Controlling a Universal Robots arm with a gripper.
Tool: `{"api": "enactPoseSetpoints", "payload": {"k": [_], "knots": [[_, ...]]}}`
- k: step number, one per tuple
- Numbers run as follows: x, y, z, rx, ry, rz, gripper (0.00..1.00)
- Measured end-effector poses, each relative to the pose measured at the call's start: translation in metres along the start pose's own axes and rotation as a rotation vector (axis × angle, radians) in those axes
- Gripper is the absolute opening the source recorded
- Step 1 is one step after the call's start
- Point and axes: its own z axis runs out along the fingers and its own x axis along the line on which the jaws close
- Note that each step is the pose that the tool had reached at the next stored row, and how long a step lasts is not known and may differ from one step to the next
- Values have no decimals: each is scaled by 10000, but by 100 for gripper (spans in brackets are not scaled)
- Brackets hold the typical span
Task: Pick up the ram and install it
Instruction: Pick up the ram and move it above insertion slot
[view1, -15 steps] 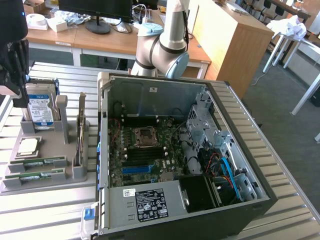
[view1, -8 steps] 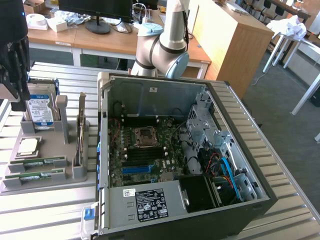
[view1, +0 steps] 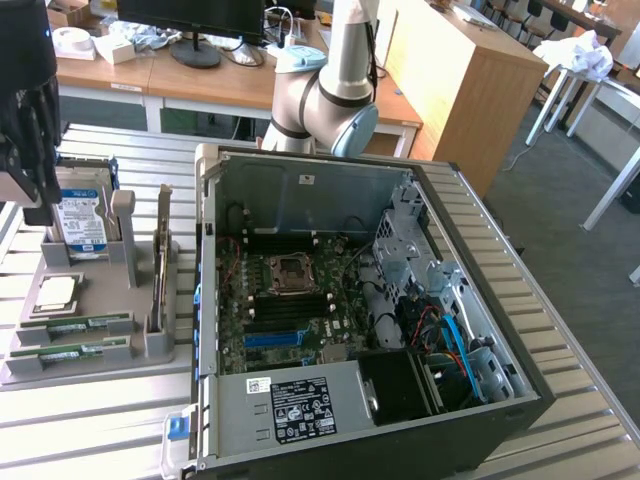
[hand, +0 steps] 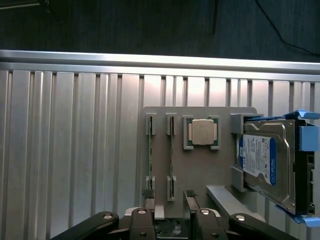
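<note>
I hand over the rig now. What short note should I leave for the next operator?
End effector: open, holding nothing, above the grey tray.
Things: first ram stick and second ram stick stand on edge in the tray's slots. The computer case lies open beside the tray.
Done: no stick lifted yet.
Left: pick up the ram and install it.

No text legible. Hard drive (hand: 267, 165): blue-white label, print too small. Power supply (view1: 285, 405): black label and white sticker, lettering unreadable.
</note>
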Motion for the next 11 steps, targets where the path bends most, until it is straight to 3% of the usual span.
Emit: {"api": "enactPoseSetpoints", "payload": {"k": [11], "knots": [[2, -5, 172, -1, 0, 0, 36]]}}
